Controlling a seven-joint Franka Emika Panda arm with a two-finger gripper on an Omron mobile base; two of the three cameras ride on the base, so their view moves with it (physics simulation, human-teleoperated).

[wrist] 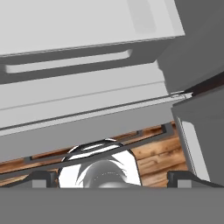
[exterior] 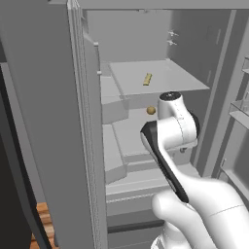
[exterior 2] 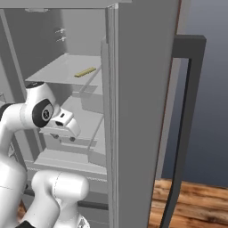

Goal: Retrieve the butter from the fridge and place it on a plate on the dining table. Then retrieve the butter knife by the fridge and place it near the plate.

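The fridge [exterior: 160, 29] stands open in front of me, its doors swung out on both sides. The butter [exterior: 147, 79], a thin yellow stick, lies on the upper shelf [exterior: 165, 82]; the right base view has the butter [exterior 2: 84, 72] near that shelf's front edge. My gripper [exterior 2: 63, 137] hangs well below the butter, at the height of the lower shelf, pointing down. In the hand view the gripper [wrist: 112, 177] is open with nothing between its widely spread tips, looking at the fridge's bottom drawers and the wood floor.
A round yellowish-brown ball [exterior: 151, 110] sits on the shelf under the butter, just left of my arm. The open left door [exterior: 44, 121] and right door [exterior 2: 138, 89] with its dark handle [exterior 2: 182, 124] hem in the arm. Door bins [exterior: 240, 112] line the right side.
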